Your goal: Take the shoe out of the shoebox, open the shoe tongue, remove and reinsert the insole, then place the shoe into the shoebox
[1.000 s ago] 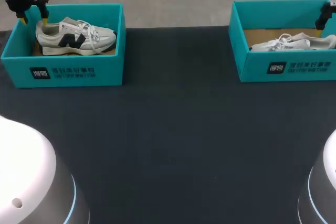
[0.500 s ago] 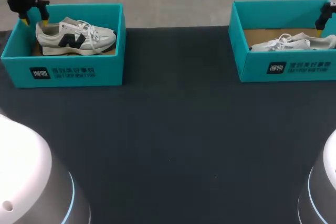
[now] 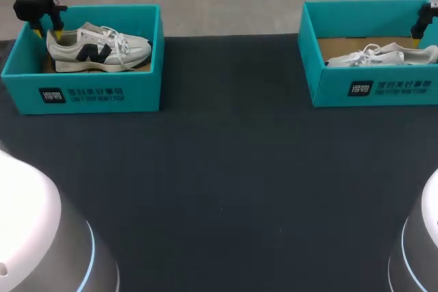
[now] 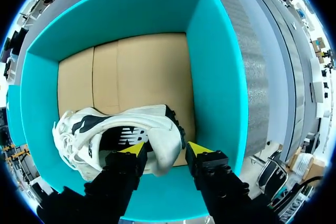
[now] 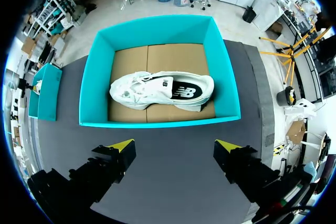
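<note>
**Teal box, heel straddled — shoe not yet lifted**

Teal card walls of the left shoebox (image 3: 82, 94) hold the white shoe (image 3: 96, 49) with a dark side mark, sole down on the box's brown floor, heel at the end of the box where the arm stands. Over the last second the left gripper (image 3: 48, 33) has edged along that end of the box toward the heel. Its jaws are now parted on either side of the heel collar, and I see no firm pinch yet. By my reading the first step, taking the shoe out, is about to start.

Across the dark mat (image 3: 226, 169), well apart from the left shoebox, the right shoebox (image 3: 369, 90) and its white shoe (image 3: 383, 55) have not shifted. The right gripper (image 5: 174, 144) hangs wide open and empty.

Hard to make out: whether either left fingertip already touches the heel. The left shoe's insole is only partly visible, and the head view cuts off most of the right arm.
</note>
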Action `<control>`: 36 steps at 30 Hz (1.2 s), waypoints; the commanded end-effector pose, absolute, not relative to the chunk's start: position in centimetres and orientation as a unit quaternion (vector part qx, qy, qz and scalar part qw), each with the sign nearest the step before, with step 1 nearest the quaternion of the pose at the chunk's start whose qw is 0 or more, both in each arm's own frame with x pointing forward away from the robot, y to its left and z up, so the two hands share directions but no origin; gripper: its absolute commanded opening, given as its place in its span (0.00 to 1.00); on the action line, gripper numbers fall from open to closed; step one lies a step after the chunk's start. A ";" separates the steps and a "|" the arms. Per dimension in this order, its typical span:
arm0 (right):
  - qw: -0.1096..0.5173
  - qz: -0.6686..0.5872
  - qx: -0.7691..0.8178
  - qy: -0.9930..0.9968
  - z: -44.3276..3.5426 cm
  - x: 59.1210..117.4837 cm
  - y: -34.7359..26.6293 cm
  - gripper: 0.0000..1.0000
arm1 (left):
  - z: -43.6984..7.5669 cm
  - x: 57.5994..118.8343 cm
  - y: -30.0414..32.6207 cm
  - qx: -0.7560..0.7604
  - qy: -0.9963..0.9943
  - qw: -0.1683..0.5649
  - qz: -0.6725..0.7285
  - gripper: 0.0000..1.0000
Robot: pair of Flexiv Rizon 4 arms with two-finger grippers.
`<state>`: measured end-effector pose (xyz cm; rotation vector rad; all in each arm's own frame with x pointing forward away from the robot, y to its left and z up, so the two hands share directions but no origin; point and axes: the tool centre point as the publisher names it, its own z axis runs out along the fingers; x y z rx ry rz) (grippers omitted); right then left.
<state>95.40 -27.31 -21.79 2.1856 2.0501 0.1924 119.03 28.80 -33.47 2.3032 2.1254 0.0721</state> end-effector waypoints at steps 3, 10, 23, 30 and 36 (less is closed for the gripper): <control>0.071 0.064 0.726 0.681 -21.8 95.3 -27.3 1.00 | -34.2 119.5 28.8 0.732 0.680 -0.002 0.024 0.47; 0.071 0.064 0.726 0.681 -21.8 95.3 -27.3 1.00 | -35.2 119.4 29.1 0.730 0.683 -0.010 0.019 0.45; 0.071 0.064 0.726 0.681 -21.8 95.3 -27.3 1.00 | -36.9 119.7 30.0 0.725 0.688 -0.025 0.014 0.45; 0.071 0.064 0.726 0.681 -21.8 95.3 -27.3 1.00 | -37.8 119.7 30.1 0.725 0.688 -0.032 0.008 0.45; 0.071 0.064 0.726 0.681 -21.8 95.3 -27.3 1.00 | -38.6 119.9 30.1 0.726 0.687 -0.038 0.004 0.45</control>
